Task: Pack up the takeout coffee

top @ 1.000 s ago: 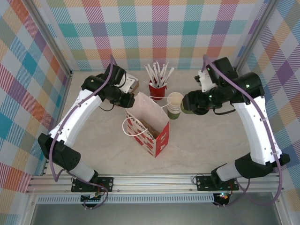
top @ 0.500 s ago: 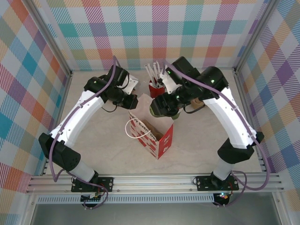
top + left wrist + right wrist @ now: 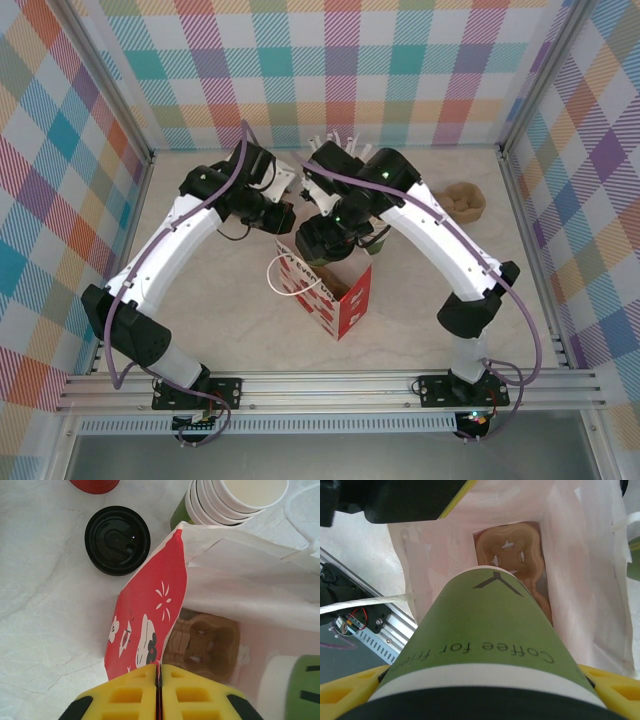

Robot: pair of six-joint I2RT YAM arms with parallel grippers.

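Observation:
My right gripper (image 3: 480,695) is shut on a green takeout coffee cup (image 3: 490,645) with a black lid, holding it over the open mouth of the red and white paper bag (image 3: 335,300). A brown pulp carrier (image 3: 512,560) lies on the bag's floor below the cup. My left gripper (image 3: 159,680) is shut on the bag's red rim (image 3: 150,610) and holds it open. In the left wrist view the held cup (image 3: 297,690) shows at the lower right, inside the bag's mouth. From above, the right gripper (image 3: 320,237) hangs over the bag beside the left gripper (image 3: 284,216).
A loose black lid (image 3: 117,540) lies on the table behind the bag. A stack of empty green cups (image 3: 235,500) stands beside it, with the red cup (image 3: 95,484) of white sticks (image 3: 330,145) farther back. A second brown carrier (image 3: 463,200) sits at the right.
The right arm has swung left, carrying the cup from beside the cup stack to over the bag's opening. The left gripper has kept hold of the bag's rim.

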